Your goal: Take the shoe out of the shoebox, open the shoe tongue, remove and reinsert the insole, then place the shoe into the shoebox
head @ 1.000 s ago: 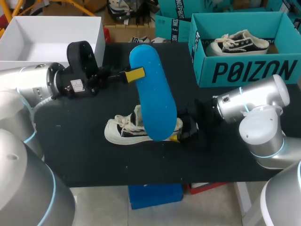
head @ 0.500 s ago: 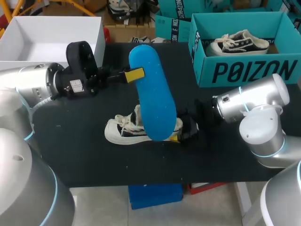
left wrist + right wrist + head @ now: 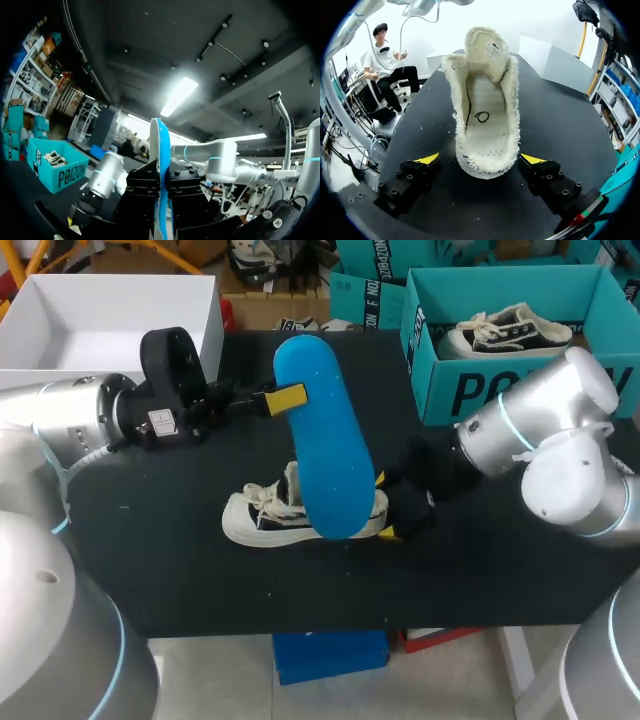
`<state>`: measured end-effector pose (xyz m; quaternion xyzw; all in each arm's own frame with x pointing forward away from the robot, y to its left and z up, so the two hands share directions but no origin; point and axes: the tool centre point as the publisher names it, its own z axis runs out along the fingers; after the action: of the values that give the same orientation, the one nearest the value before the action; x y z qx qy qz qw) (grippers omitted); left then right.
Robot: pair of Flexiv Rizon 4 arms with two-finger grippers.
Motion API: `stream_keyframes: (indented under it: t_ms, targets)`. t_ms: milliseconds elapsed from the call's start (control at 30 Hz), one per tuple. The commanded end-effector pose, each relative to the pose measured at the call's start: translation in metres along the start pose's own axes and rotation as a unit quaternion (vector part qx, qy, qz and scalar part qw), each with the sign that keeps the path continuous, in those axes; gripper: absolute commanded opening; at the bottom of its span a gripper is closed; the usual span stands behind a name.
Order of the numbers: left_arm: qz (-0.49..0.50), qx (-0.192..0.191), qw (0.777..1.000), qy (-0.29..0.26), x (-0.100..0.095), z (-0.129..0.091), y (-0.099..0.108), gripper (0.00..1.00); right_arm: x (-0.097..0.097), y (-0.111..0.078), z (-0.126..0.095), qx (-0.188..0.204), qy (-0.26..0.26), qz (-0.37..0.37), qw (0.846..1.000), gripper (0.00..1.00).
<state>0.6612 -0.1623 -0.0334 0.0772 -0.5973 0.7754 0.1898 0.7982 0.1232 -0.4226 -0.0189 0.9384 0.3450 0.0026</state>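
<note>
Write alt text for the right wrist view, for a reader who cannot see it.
A shoe lies on the black table, its stitched inside showing, heel between the right gripper's open, yellow-tipped fingers.

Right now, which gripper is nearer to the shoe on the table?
Right. The right gripper straddles the heel of the shoe, fingers open; the left gripper holds the insole farther away.

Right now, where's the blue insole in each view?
Head view: blue insole upright mid-table above the shoe, held at its upper end by the left gripper.
Left wrist view: blue insole edge-on between the jaws.
Right wrist view: not in it.
Shared landmark: teal shoebox, in head and left wrist views.
</note>
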Motion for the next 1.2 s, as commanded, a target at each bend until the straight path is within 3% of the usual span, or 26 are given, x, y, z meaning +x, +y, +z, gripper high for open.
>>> stream_keyframes:
  t_ms: [33,233,600,833,1200]
  targets:
    - [0.001,0.001,1.0,0.0,0.0,0.001,0.002,0.0,-0.002,0.01,-0.017,0.132,0.016,0.001,0.991,1.0]
    - [0.001,0.001,1.0,0.0,0.0,0.001,0.002,0.0,-0.002,0.015,-0.023,0.217,0.024,-0.002,0.976,1.0]
    - [0.001,0.001,1.0,0.0,0.0,0.001,0.002,0.0,-0.006,0.024,-0.03,0.326,0.019,0.004,0.945,1.0]
    - [0.001,0.001,1.0,0.0,0.0,0.001,0.002,0.0,-0.012,0.035,-0.03,0.359,0.016,0.002,0.933,1.0]
    - [0.001,0.001,1.0,0.0,0.0,0.001,0.002,0.0,-0.014,0.052,-0.023,0.372,0.014,-0.005,0.928,1.0]
